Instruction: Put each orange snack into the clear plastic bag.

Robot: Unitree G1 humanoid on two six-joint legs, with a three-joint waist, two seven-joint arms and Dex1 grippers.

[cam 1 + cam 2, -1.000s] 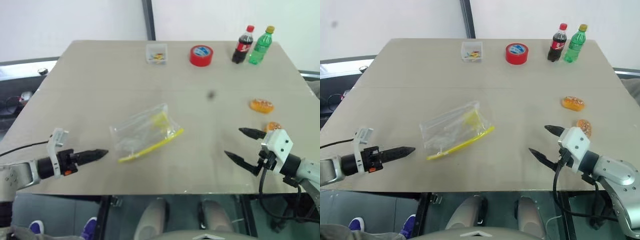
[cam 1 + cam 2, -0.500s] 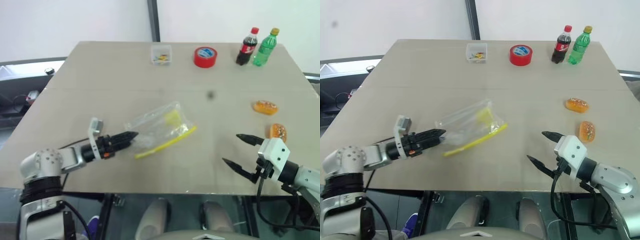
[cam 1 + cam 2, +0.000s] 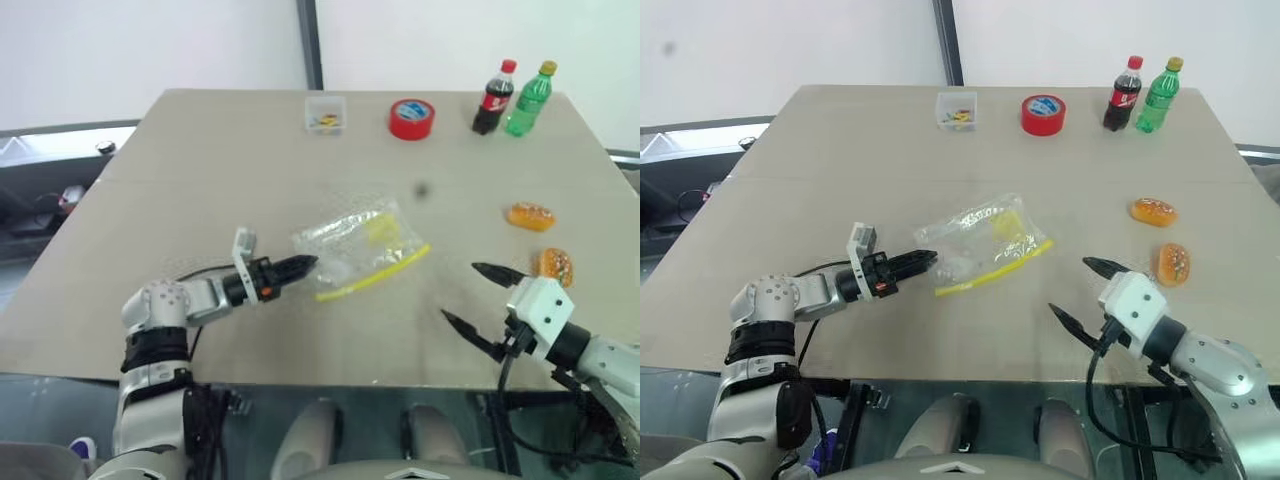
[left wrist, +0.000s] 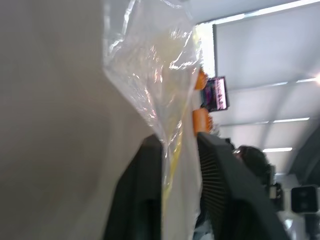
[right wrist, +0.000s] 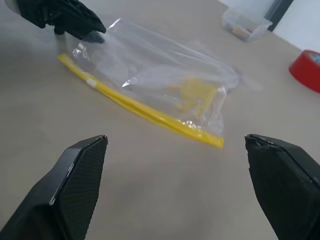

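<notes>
— Where's the bag?

— I see the crinkly clear plastic bag (image 3: 983, 238) with its yellow strip lying on the tan table (image 3: 840, 160), its near corner pinched in my left gripper (image 3: 923, 260), which is clenched on it.

— And the right?

— My right gripper (image 3: 1081, 291) hangs with fingers spread, grasping nothing. The 2 oval orange snacks (image 3: 1153, 211) (image 3: 1170, 263) lie just beyond it, apart from the bag.

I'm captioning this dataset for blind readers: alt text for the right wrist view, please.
A flat, crinkly clear plastic bag with a yellow strip lies on a beige table, seen between the right gripper's open black fingers. The left gripper pinches its far corner.
</notes>
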